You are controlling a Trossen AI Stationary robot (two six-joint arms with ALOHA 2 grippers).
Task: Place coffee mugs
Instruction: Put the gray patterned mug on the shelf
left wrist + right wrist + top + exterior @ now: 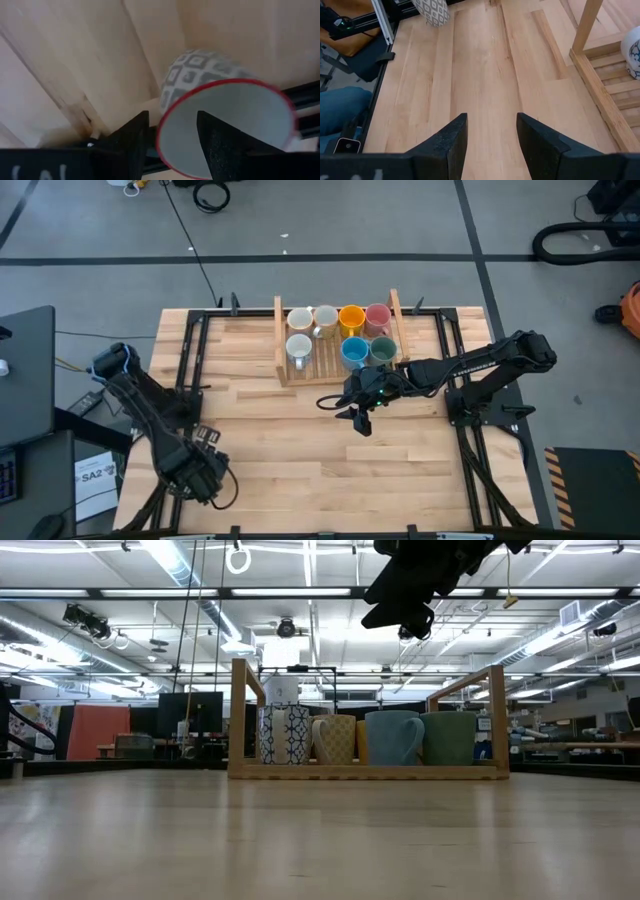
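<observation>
From above, seven coffee mugs sit in the wooden rack [281,340]: three white [299,350], one orange [351,318], one pink [377,315], one blue [354,351], one dark green [384,350]. The right gripper [358,420] hangs just beside the rack. A paper [96,475] off the table's left edge reads "SA2".

At table height, four mugs show along the rack's front.

The left gripper [172,145], fingers apart, straddles the rim of an eighth, patterned red-rimmed mug [220,110].

The right gripper's fingers stand apart, holding nothing.
</observation>
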